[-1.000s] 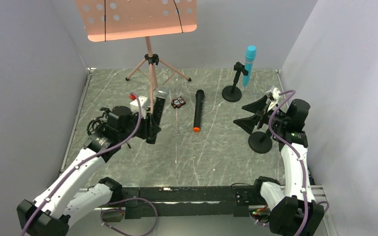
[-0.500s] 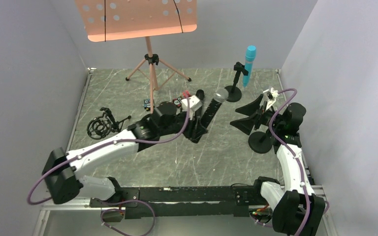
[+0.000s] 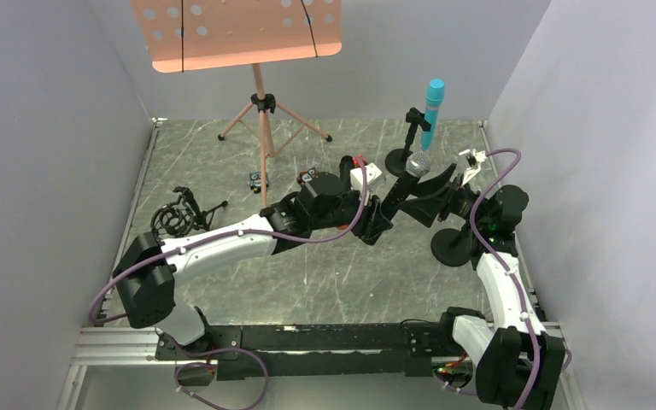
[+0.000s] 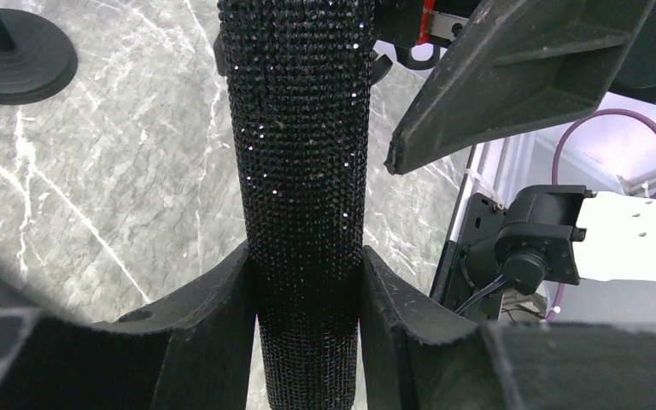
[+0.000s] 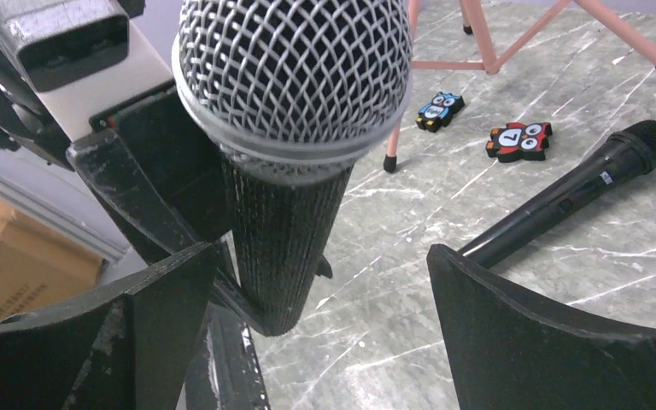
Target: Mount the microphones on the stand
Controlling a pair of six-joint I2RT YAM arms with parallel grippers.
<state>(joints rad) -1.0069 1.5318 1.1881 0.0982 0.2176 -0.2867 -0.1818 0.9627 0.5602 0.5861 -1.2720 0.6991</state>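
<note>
My left gripper [image 3: 389, 212] [image 4: 305, 256] is shut on the black microphone with a silver mesh head [image 3: 418, 162] [image 4: 299, 128] [image 5: 295, 77]. It holds the body low, head up and tilted right. My right gripper [image 3: 418, 198] [image 5: 320, 256] stands wide open around that microphone, its fingers [image 4: 512, 77] apart from it. The turquoise-blue microphone [image 3: 434, 107] sits clipped on a black stand [image 3: 402, 162] at the back right. The black microphone with an orange end [image 5: 572, 196] lies flat on the table, mostly hidden behind my left arm in the top view.
A second round black stand base [image 3: 453, 248] sits below my right gripper. A salmon music stand [image 3: 235, 34] rises on its tripod at the back. A black shock mount [image 3: 175, 220] lies at the left. Small owl clips [image 5: 521, 141] [image 5: 440, 109] lie mid-table. Grey walls close in both sides.
My left arm has swung from the left-middle of the table far to the right, carrying the mesh-head microphone between my right gripper's open fingers. The right arm shifted only slightly.
</note>
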